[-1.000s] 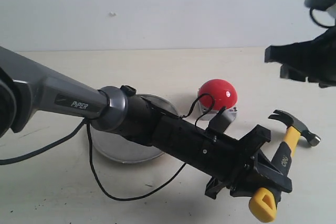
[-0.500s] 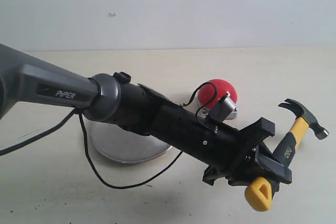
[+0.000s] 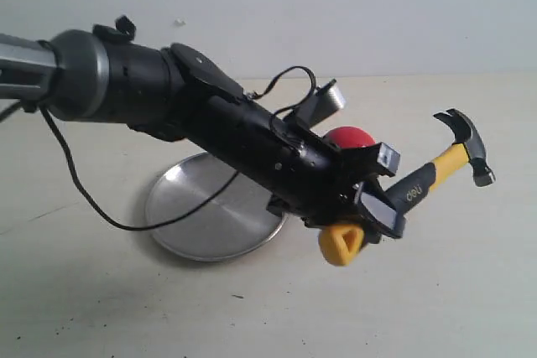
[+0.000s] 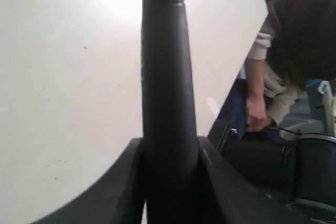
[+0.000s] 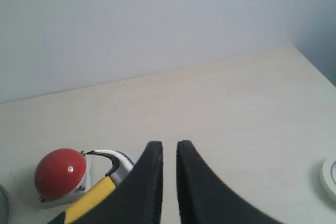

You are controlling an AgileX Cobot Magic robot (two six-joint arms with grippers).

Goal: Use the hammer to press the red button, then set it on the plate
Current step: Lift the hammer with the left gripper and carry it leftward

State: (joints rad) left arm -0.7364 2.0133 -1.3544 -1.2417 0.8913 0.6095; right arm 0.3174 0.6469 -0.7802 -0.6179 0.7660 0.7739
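Two fingers of the left gripper clamp the black rubber handle of the yellow-necked claw hammer, raised off the desk, that gripper partly hiding the glossy red dome button beside the round silver metal plate; the right gripper stands nearly closed, empty.

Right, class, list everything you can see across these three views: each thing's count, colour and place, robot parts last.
hammer: one, black and yellow with a dark head; held above the table.
red button: one, red; on the table, partly hidden behind the left gripper.
plate: one, silver; on the table beside the button.
table: one, pale beige.
white round thing: one, on the table, only partly in view.
person: one, dark brown top; beyond the table.
cable: one, black; hanging from the left arm.
left gripper: black; shut on the hammer's handle.
right gripper: black; jaws nearly together, empty.
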